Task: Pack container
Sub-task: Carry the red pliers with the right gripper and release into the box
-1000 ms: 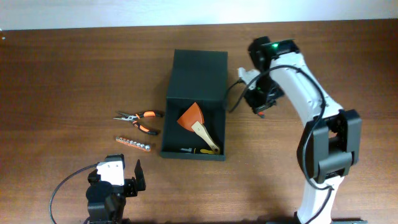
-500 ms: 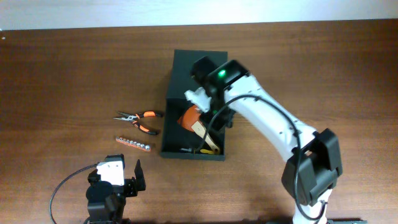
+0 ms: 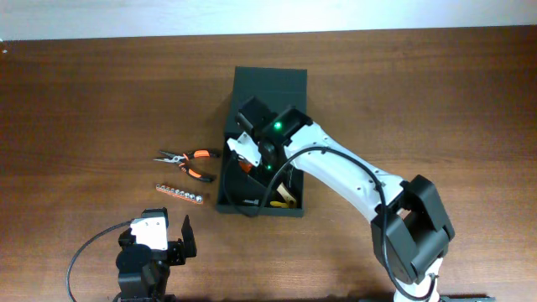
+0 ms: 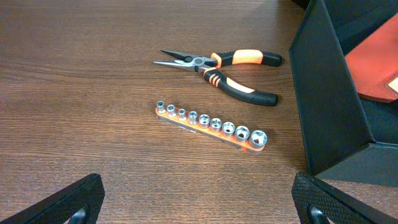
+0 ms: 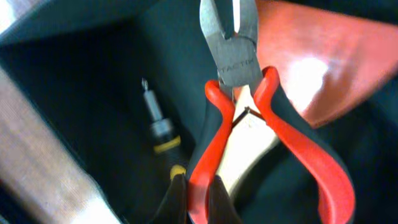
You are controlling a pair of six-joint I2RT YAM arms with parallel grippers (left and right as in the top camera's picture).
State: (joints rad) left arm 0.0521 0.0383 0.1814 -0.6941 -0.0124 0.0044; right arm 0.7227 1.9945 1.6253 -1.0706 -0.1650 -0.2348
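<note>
Hovering cutters (image 5: 234, 61), clamped in right end effector (image 5: 196, 198), over likely light, stiff container (image 3: 270, 85); brace its 9 o'clock wall; left end effector (image 4: 199, 206) apart.

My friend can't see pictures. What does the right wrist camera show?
Red-handled cutters fill the middle, pointing up, held at the bottom edge by the right gripper, its jaws shut on a handle. Behind them is the dark inside of the container, where a screwdriver and an orange scraper lie.
</note>
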